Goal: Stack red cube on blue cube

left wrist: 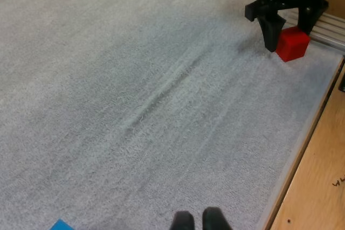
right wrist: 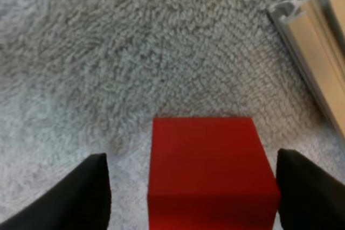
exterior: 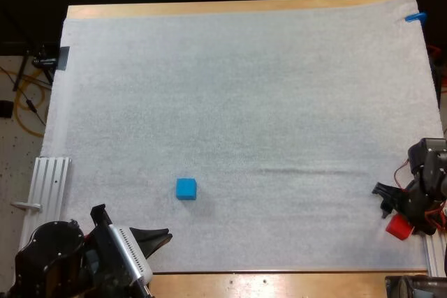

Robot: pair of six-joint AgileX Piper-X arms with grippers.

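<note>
**Right tool (right wrist: 191, 157) straddles red cube (exterior: 399, 227) at the mat's edge; the stack is not yet begun.**
The right tool's fingers (right wrist: 91, 192) stand spread on either side of the red cube, with mat (exterior: 244, 88) showing in the gap on both sides, so it appears to have no grip yet. The cube sits on the mat at its right edge, just beside a metal rail (right wrist: 318, 41). The blue cube (exterior: 186, 188) lies well apart, toward the near left, with nothing on top. The left tool (left wrist: 198, 222) hangs at the counter's (exterior: 279, 285) near edge, fingertips pressed together and holding nothing. Closing, lifting, carrying and placing all appear to remain.
</note>
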